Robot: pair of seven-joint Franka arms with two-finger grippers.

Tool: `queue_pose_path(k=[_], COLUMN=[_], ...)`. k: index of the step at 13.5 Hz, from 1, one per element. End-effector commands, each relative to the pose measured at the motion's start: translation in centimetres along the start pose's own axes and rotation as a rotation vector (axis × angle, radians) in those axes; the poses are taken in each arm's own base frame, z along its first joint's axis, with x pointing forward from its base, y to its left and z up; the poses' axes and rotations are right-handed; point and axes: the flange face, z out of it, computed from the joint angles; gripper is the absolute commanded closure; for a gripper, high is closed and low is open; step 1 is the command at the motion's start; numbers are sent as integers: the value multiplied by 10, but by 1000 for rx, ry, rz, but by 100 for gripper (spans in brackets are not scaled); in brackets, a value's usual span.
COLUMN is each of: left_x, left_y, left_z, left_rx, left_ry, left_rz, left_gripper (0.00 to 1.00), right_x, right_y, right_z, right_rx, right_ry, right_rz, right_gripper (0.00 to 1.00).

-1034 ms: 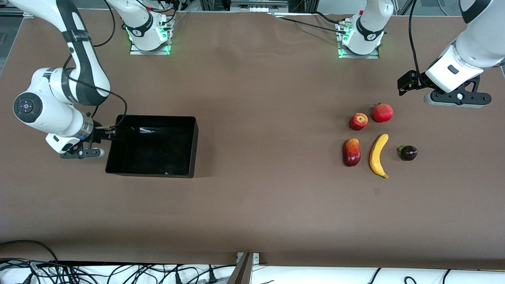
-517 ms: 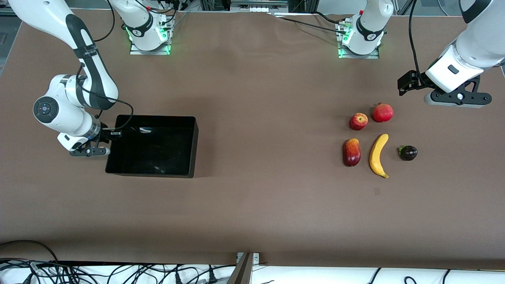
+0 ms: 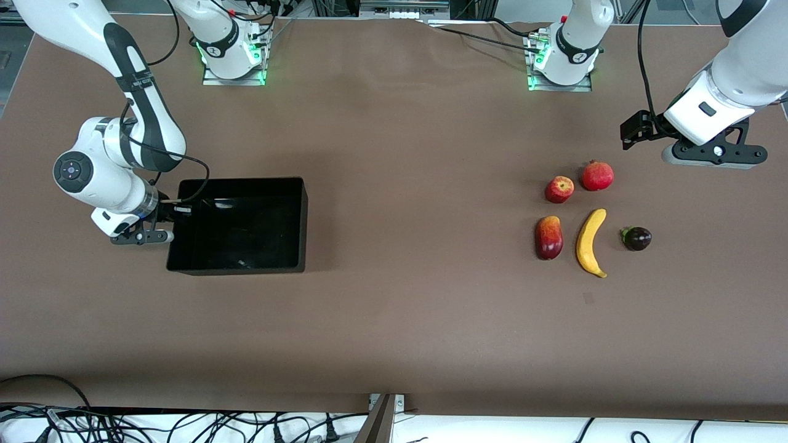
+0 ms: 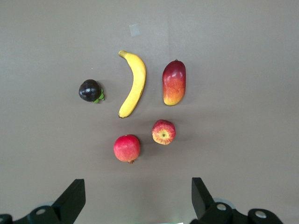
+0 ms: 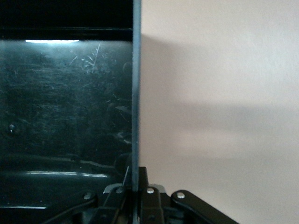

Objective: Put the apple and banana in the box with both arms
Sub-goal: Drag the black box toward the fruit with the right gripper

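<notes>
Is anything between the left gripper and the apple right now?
Nothing visible. The left gripper, fingers open, hangs over bare table beside the fruit. The apple sits uncovered, with the pomegranate close beside it but apart. The right gripper is shut on the box wall.

The fruit sat packed toward the left arm's end of the table. Taking the banana (image 3: 591, 242) as the dial's centre in the front view, the mango (image 3: 549, 237) lay close at nine o'clock, the dark plum (image 3: 636, 238) at three, the apple (image 3: 559, 189) at eleven and the pomegranate (image 3: 598, 176) at twelve, apple and pomegranate nearly touching. Six o'clock lay bare. The left gripper (image 4: 138, 198) hung spread above them. The box (image 3: 299, 224) stood well apart; the right gripper (image 3: 174, 209) pinched its wall at the right arm's end, crowding that rim.
</notes>
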Motion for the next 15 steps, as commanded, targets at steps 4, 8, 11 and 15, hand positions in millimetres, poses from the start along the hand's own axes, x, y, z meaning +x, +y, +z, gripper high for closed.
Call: queue_pose_path(k=[4,8,11,15], left_x=[4,2,1,-8], left_y=[3,2,-1,-17], left_z=[-9,-5,-1,-12], left_rx=[-28,-25,-25,-29], left_ry=[-9,-38,-56,-84], left_rz=[-8,-11,-15,-15], left_gripper=[0,0,0,0], right_x=[50,46,30,11], right_y=[-129,-255,-367,-492], right_z=[-106,-116,-93,-54], right_rx=[42,43,35,70], right_ry=[6,-27,-37,-30], right_rz=[-212,-178,-107,-16], right_gripper=[100,100,100,100])
